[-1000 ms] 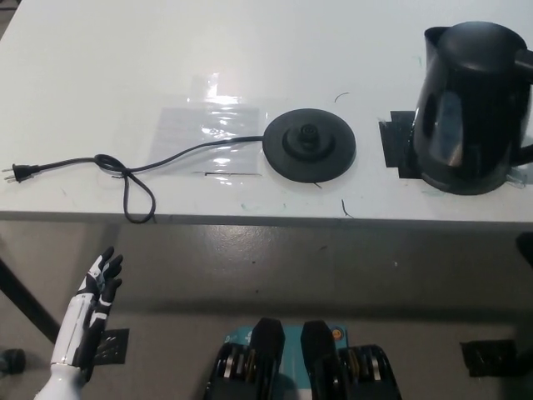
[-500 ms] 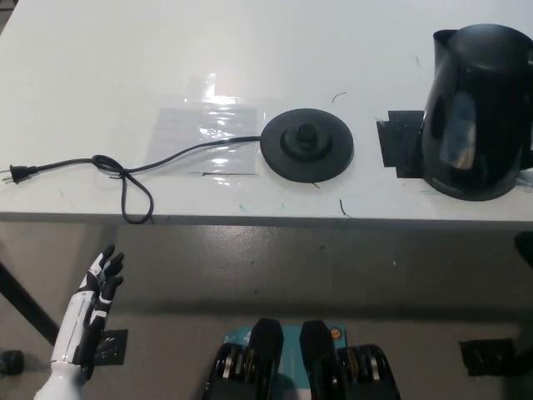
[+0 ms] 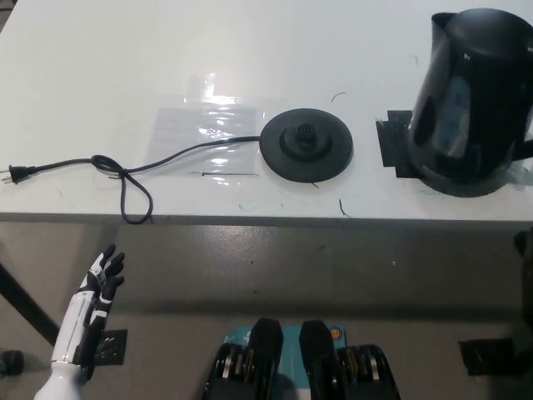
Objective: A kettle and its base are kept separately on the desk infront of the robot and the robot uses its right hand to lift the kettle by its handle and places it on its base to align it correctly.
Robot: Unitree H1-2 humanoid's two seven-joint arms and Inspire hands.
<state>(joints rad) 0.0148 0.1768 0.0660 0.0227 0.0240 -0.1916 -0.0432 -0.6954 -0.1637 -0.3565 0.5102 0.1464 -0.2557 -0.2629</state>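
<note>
The black kettle (image 3: 470, 100) stands at the desk's far right, partly on a black tape patch (image 3: 394, 147); its handle side is cut off by the picture's edge. Its round black base (image 3: 306, 147) lies on the desk about a kettle's width to the left, apart from it and with nothing on it. My white left hand (image 3: 97, 292) hangs open below the desk's front edge at the lower left. My right hand does not show; only a dark strip (image 3: 527, 275) shows at the right edge.
The base's black cord (image 3: 133, 171) runs left across the white desk (image 3: 100, 67) in a loop to a plug (image 3: 15, 173). A clear plastic sheet (image 3: 204, 133) is taped down left of the base. The desk's front edge runs across mid-picture.
The kettle has shifted and rocked slightly in place at the right edge, now leaning a little differently. The base, cord and left hand are where they were.
</note>
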